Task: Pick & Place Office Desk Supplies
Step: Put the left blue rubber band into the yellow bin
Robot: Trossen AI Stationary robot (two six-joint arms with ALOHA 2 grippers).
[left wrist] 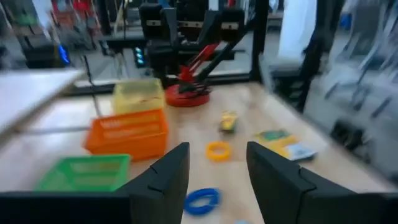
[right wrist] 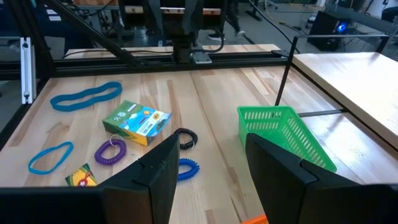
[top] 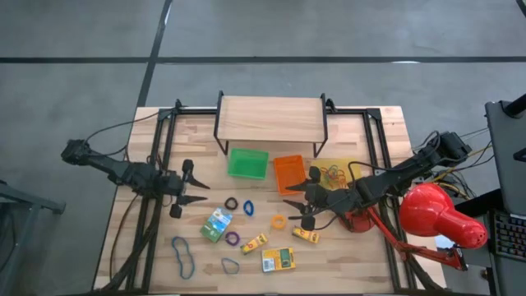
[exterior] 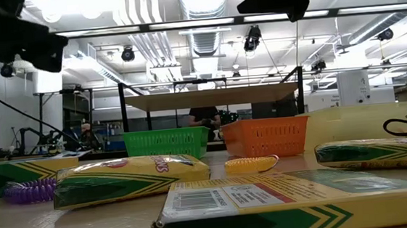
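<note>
Both tools, left [top: 200,193] and right [top: 294,210], gape empty; thin blue band [top: 248,206] could slip any pinch.

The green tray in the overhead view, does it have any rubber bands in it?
No, the green tray looks bare inside, while a cluster of rubber bands lies in the yellow tray beyond the orange one.
</note>
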